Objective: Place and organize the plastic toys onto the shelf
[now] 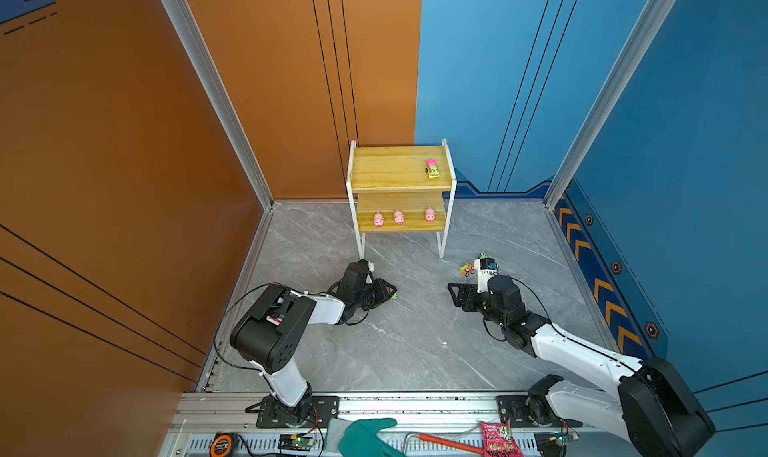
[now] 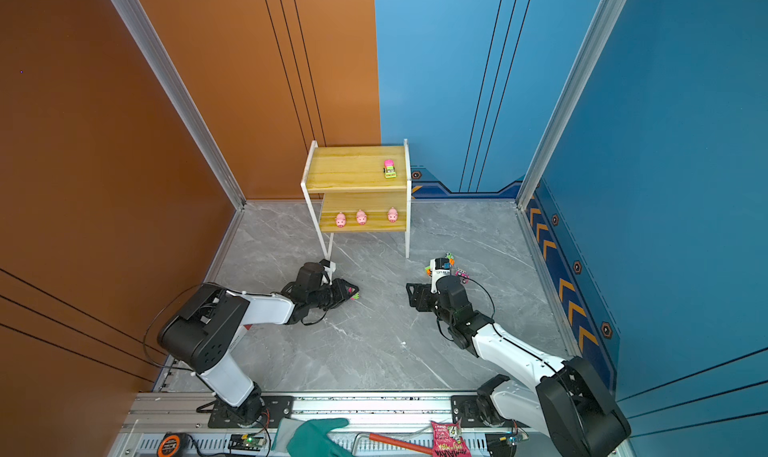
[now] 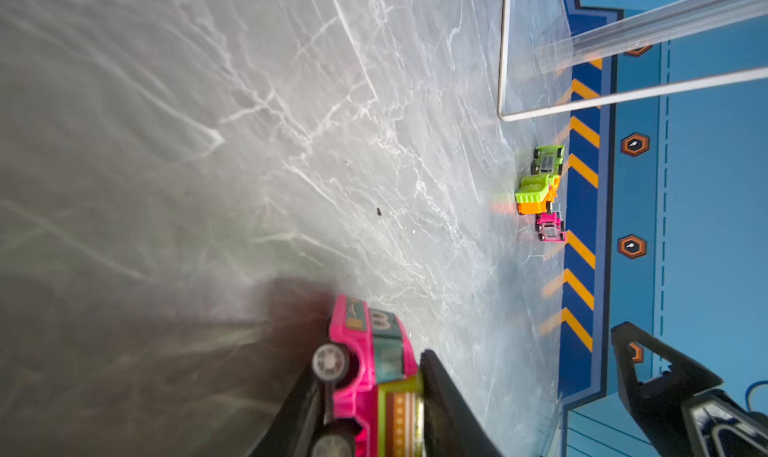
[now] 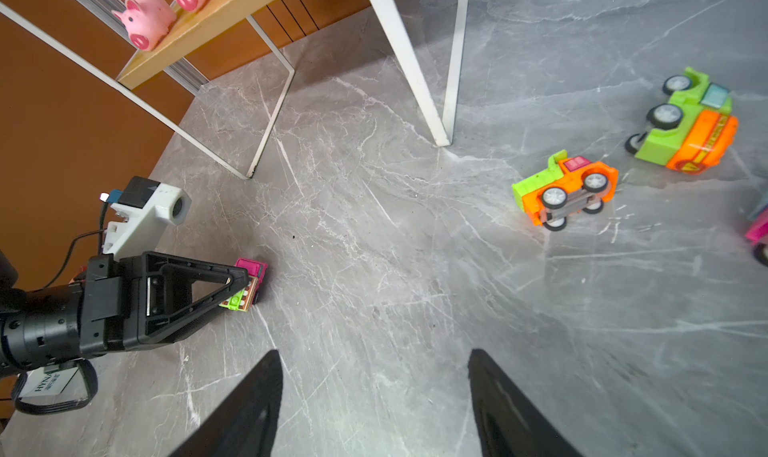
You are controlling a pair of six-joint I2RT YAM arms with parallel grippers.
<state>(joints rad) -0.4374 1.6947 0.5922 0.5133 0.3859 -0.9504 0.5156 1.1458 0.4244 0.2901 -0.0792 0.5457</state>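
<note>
Right wrist: right claw (image 4: pixel 374 353) spread over open floor (image 4: pixel 374 234).

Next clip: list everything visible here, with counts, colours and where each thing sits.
floor: one, grey marble, the work area
shelf: one, yellow wood boards, white frame, back of the floor
pigs: three, pink, in a row on the lower board
top truck: one, pink and green, upper board, right side
held truck: one, pink and green, low at the floor
loose trucks: three, orange-green, green-orange, pink, on the floor beside the right arm
glove: one, teal, front rail
snack packet: one, pink, front rail
tape measure: one, orange-black, front rail
left hand: black, closed on the held truck
right hand: black, open, empty
</note>
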